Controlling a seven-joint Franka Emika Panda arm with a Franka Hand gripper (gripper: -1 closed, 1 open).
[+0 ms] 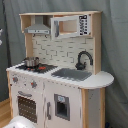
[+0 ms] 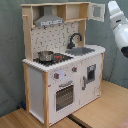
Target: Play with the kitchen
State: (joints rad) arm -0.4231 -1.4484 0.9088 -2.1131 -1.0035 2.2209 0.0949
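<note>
My arm (image 2: 119,27) at 2 o'clock of kitchen (image 2: 62,60); jaws unseen, cannot tell. Risk: clipping open upper door (image 2: 98,11), toppling pot (image 2: 45,55).

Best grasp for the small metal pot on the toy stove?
Grip the small metal pot across its rim from straight above. It sits upright and open-topped on the stove, with the grey hood well above it, leaving room. A side handle can't be made out, so the rim is the safer bet.
</note>
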